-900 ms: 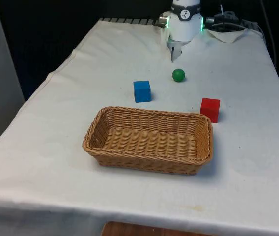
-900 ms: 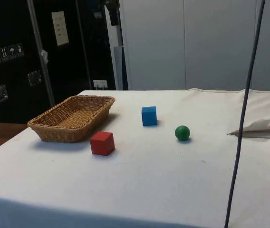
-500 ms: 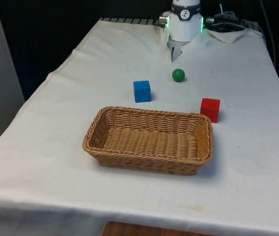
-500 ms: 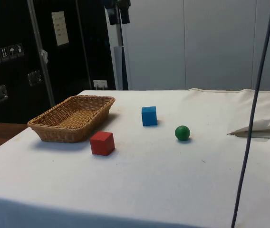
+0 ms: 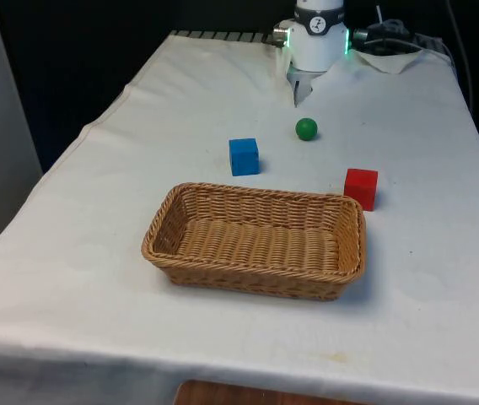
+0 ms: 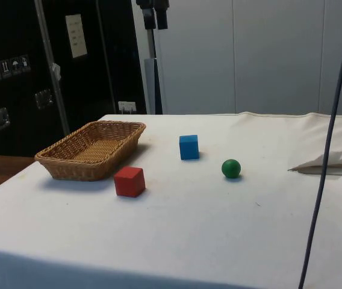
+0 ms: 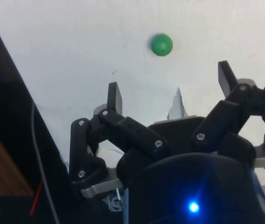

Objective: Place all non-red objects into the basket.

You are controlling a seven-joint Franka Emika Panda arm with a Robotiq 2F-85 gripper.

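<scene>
Gripper [image 7: 170,98] high above the cloth, fingers spread wide, holding nothing. Green ball [image 5: 306,128] lies at 1 o'clock from the blue cube [image 5: 244,156]; basket [image 5: 159,229] at 6 o'clock of the cube, red cube [image 5: 361,187] near its far corner. Ball probably light, hard, prone to roll: pinch across its middle. Cube: flat opposite faces. Wrist view sets the ball ahead of the fingertips; side view gives spacing.

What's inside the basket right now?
Nothing: the basket shows bare wicker floor. The blue cube, green ball and red cube sit outside on the cloth.
</scene>
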